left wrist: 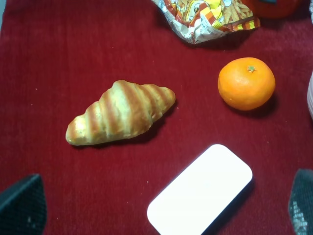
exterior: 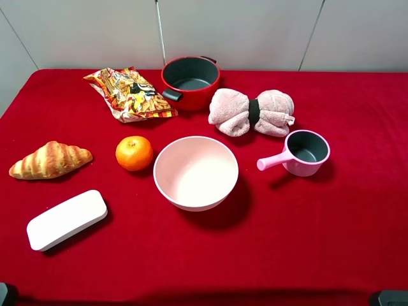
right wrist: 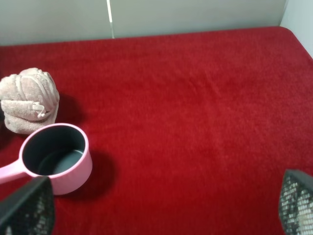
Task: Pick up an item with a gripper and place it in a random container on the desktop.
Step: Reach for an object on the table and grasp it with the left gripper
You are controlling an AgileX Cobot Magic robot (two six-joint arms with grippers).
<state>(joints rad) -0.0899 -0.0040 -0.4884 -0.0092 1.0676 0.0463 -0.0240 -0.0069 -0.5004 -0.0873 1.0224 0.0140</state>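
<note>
Croissant (exterior: pixel 51 159) lies flat on the red desktop (exterior: pixel 319 223) at the far left, well apart from the pink bowl (exterior: pixel 196 173) in the middle. Orange (exterior: pixel 134 153) sits between them, just beside the bowl. White box (exterior: pixel 66 219) lies near the croissant, on the side closer to me. My left gripper (left wrist: pixel 161 215) hangs back at the near left edge, facing the croissant and box, fingers spread wide, touching nothing. My right gripper (right wrist: pixel 162 208) is spread wide too, nothing in it, over bare desktop near the pink saucepan (exterior: pixel 299 153). Snack bag (exterior: pixel 131 94), red pot (exterior: pixel 190 81) and rolled towel (exterior: pixel 252 112) line the back, behind the bowl.
</note>
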